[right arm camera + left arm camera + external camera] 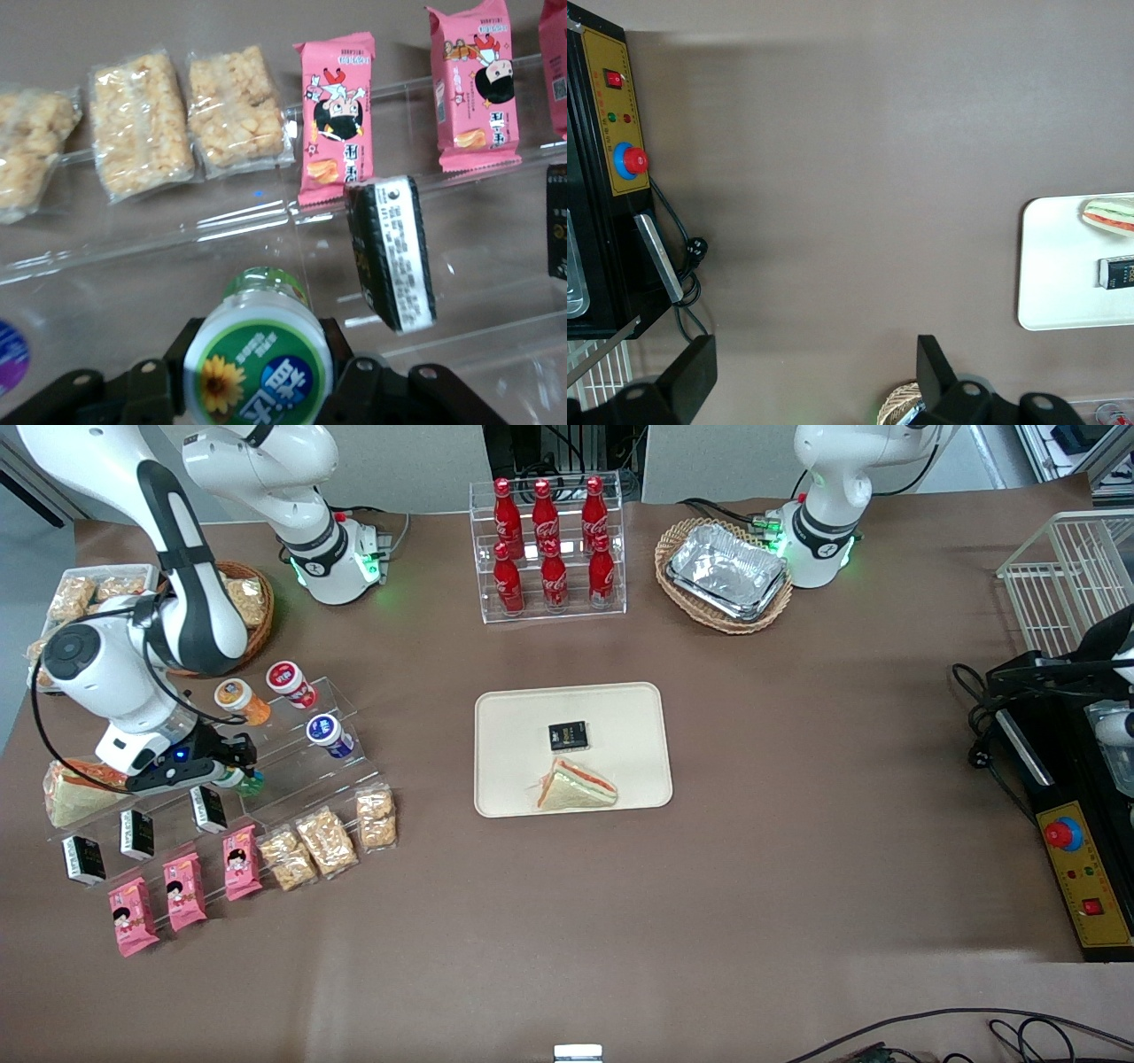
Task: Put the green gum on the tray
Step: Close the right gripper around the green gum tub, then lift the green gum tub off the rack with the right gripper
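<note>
The green gum (259, 359), a small bottle with a green body and a white lid with a green label, sits between the two black fingers of my right gripper (257, 372), which press against its lid on both sides. In the front view the gripper (237, 773) is over the clear acrylic step stand (292, 757) at the working arm's end of the table, and only a bit of the green gum (249, 784) shows under it. The cream tray (611, 717) lies mid-table and holds a wrapped sandwich (576, 786) and a small black packet (568, 734).
On the stand are an orange bottle (241, 700), a red-lidded bottle (290, 683), a blue bottle (329, 735), black packets (208, 808), pink packets (240, 861) and cereal bars (326, 840). A cola rack (549, 545) and a basket of foil trays (725, 574) stand farther from the camera.
</note>
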Controlling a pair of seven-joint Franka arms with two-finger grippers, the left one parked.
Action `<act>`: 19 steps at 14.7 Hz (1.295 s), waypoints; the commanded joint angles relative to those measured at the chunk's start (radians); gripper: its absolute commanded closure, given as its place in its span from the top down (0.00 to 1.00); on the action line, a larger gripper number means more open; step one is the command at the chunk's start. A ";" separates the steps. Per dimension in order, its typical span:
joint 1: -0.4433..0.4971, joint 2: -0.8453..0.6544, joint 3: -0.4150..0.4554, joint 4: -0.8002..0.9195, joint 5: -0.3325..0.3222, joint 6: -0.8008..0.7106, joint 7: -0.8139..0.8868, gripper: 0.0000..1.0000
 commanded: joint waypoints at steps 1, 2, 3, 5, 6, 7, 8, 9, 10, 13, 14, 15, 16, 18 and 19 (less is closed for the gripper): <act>0.004 -0.028 -0.005 0.224 0.020 -0.334 0.001 0.17; 0.004 -0.028 -0.005 0.286 0.020 -0.405 0.000 0.18; 0.004 -0.031 -0.005 0.335 0.019 -0.462 -0.002 0.18; 0.004 -0.041 -0.006 0.436 0.014 -0.595 0.000 0.18; 0.004 -0.042 -0.005 0.496 0.014 -0.675 0.000 0.18; 0.004 -0.040 -0.005 0.557 0.014 -0.749 0.001 0.18; 0.006 -0.040 -0.003 0.612 0.012 -0.816 0.003 0.18; 0.007 -0.041 0.002 0.658 0.014 -0.873 0.004 0.18; 0.009 -0.043 0.006 0.695 0.017 -0.924 0.008 0.18; 0.010 -0.087 0.079 0.731 0.020 -1.010 0.122 0.19; 0.010 -0.110 0.121 0.731 0.020 -1.021 0.182 0.19; 0.016 -0.129 0.159 0.731 0.022 -1.024 0.251 0.19; 0.026 -0.141 0.193 0.730 0.023 -1.038 0.327 0.19; 0.058 -0.144 0.230 0.731 0.105 -1.069 0.507 0.20; 0.082 -0.146 0.242 0.731 0.144 -1.069 0.602 0.20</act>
